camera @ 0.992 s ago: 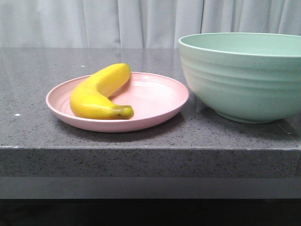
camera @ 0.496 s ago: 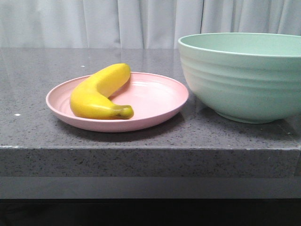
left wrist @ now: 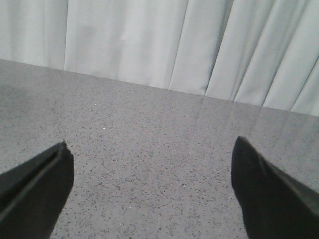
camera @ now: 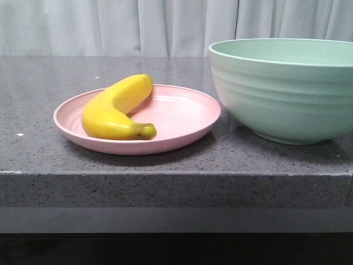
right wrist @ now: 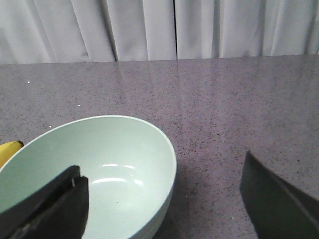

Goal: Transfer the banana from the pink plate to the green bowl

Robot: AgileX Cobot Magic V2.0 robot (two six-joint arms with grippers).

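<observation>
The banana (camera: 116, 109) is lying on the left half of the pink plate (camera: 182, 118), its dark stem tip pointing toward the plate's near middle, while the green bowl (camera: 284, 96) is standing just beside the plate on the right, its wall rising far above the plate's rim. The likeliest trouble, as I judge it, is coming from that smooth curved skin: jaws closing off the fruit's middle could be squeezing it out sideways or rolling it across the shallow plate, and a low carry could be knocking it against the tall bowl wall or nudging the light plate along the bench (camera: 44, 160). Neither arm is showing in the front view. The left gripper (left wrist: 149, 194) is hanging over bare bench with its jaws spread wide and nothing between them, the plate not in its sight; the right gripper (right wrist: 164, 199) is hovering above the bowl's near side, jaws likewise wide apart and empty, a sliver of yellow just showing past the bowl's edge
</observation>
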